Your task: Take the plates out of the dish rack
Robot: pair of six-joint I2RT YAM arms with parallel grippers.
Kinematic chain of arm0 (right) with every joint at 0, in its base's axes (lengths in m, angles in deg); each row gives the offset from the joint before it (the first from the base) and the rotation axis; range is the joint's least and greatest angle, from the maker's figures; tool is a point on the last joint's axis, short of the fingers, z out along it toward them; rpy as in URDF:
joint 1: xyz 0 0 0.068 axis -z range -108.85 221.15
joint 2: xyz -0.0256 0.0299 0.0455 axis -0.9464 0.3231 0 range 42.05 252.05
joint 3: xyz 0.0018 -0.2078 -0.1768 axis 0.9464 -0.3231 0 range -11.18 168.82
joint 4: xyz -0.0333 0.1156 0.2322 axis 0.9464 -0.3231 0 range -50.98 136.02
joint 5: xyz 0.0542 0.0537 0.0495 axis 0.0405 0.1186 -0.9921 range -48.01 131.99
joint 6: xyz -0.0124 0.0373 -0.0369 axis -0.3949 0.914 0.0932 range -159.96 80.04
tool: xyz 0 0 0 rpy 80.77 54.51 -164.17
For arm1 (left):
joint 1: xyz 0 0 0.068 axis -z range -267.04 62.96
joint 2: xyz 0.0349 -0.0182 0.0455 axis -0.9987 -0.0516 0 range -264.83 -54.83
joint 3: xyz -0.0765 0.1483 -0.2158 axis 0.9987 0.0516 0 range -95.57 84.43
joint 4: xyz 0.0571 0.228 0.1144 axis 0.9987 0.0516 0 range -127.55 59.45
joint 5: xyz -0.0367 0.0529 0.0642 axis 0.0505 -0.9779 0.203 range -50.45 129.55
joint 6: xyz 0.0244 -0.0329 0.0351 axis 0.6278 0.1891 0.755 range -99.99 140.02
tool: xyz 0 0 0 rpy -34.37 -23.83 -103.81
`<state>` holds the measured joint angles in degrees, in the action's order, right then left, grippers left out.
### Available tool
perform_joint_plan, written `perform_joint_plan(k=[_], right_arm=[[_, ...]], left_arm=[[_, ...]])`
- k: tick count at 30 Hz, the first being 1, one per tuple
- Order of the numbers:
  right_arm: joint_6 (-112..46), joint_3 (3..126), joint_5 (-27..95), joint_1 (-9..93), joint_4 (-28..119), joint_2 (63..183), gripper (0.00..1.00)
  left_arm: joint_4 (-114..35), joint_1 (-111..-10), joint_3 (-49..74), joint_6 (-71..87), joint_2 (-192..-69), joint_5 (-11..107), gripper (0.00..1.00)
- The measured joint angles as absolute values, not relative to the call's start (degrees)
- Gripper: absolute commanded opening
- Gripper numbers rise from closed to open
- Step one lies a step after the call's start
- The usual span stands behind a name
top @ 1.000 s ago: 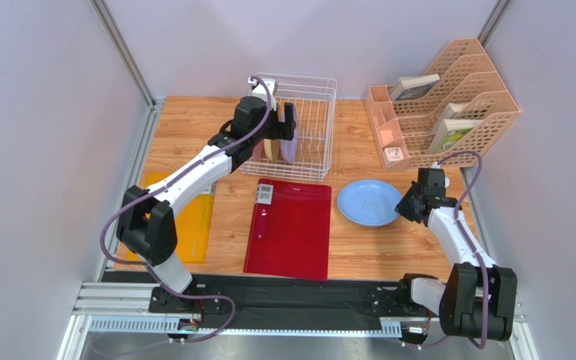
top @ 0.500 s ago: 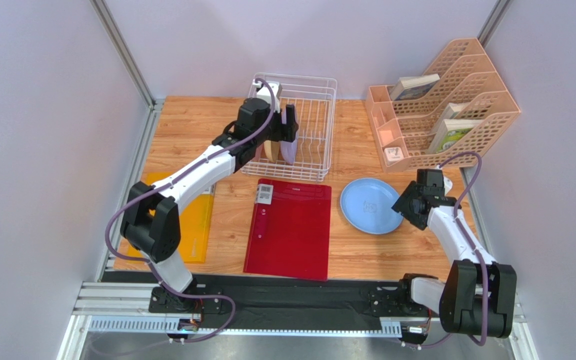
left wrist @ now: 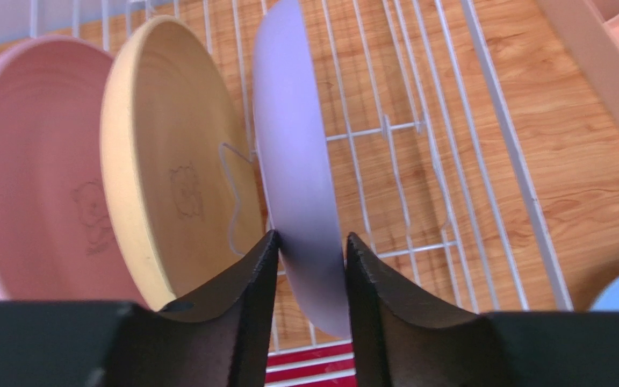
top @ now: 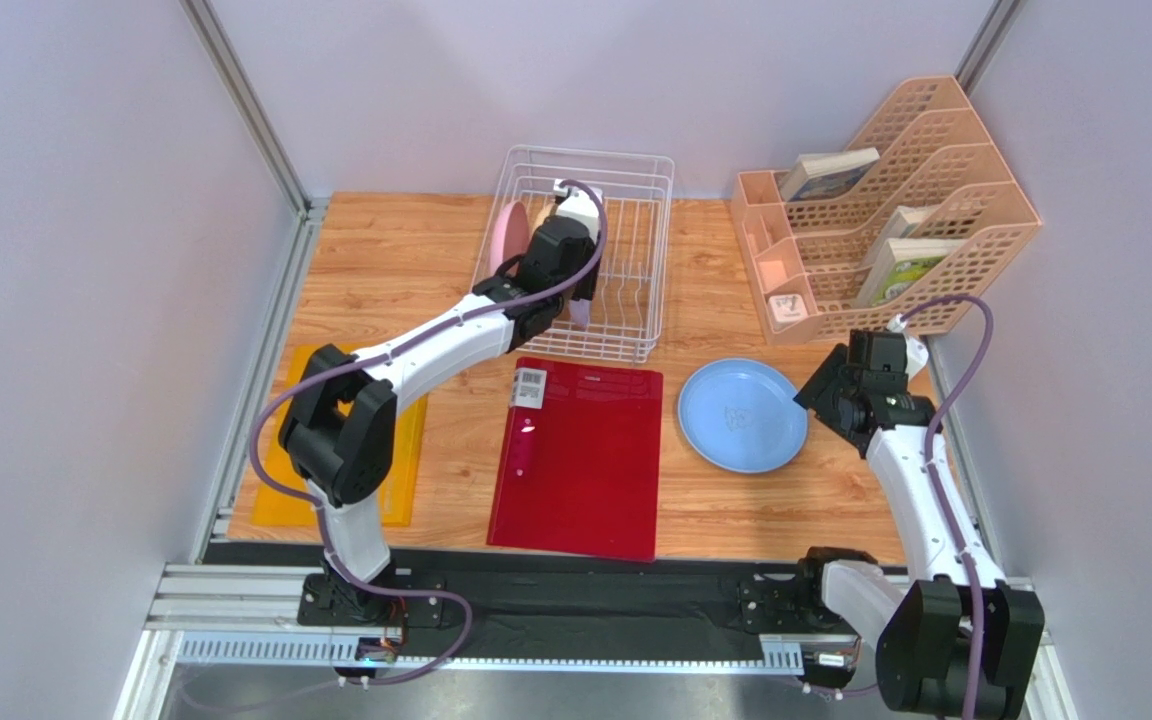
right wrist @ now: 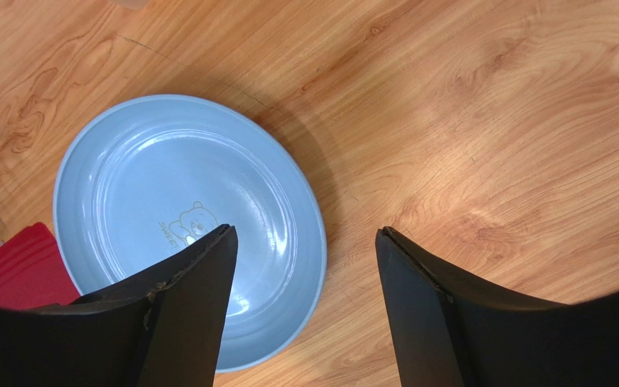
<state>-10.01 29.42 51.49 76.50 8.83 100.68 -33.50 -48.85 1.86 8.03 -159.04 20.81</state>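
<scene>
Release is done on the right: right jaws, shut a sec ago, now stand apart above the round light-blue glossy plate (right wrist: pixel 167 185), which lies flat on the wooden table (right wrist: pixel 490 121) w/ nothing holding it — one plate unloaded. Left jaws, wide a sec ago, have dropped into the white wire dish rack (top: pixel 630 168) and pinch the rim of the upright lilac plate (left wrist: pixel 296 145) — prob. next out. Tan-yellow plate (left wrist: pixel 167 185) and pink plate (left wrist: pixel 30 177) lean beside it, racked; both shallow, matte.
</scene>
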Motion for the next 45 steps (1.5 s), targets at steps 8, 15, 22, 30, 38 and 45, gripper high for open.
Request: perform_joint_plan(k=[8, 15, 22, 30, 38, 45], right_arm=[[-10.05, 29.79, 51.51, 76.5, 8.62, 100.33, 0.69], [-10.07, 29.84, 51.46, 76.5, 8.51, 100.24, 0.71], [-10.18, 30.91, 51.49, 76.5, 7.46, 98.27, 0.72], [-10.25, 31.39, 51.44, 76.47, 7.2, 98.01, 0.73], [-10.32, 32.9, 50.2, 75.34, 7.13, 97.44, 0.78], [-10.93, 35.26, 46.53, 73.89, 8.55, 97.33, 0.79]], left_arm=[[-34.28, -46.2, -0.7, 12.97, -160.98, 6.73, 0.0], [-37.1, -43.41, -1.68, 19.87, -163.32, -4.33, 0.0], [-39.55, -40.94, -3.93, 26.63, -165.68, -11.32, 0.0], [-43.27, -40.52, -6.2, 32.31, -166.49, -17.42, 0.0], [-43.46, -40.52, -8.13, 34.82, -166.23, -17.71, 0.0], [-41.85, -40.52, -8.87, 35.35, -162.36, -16.7, 0.0]])
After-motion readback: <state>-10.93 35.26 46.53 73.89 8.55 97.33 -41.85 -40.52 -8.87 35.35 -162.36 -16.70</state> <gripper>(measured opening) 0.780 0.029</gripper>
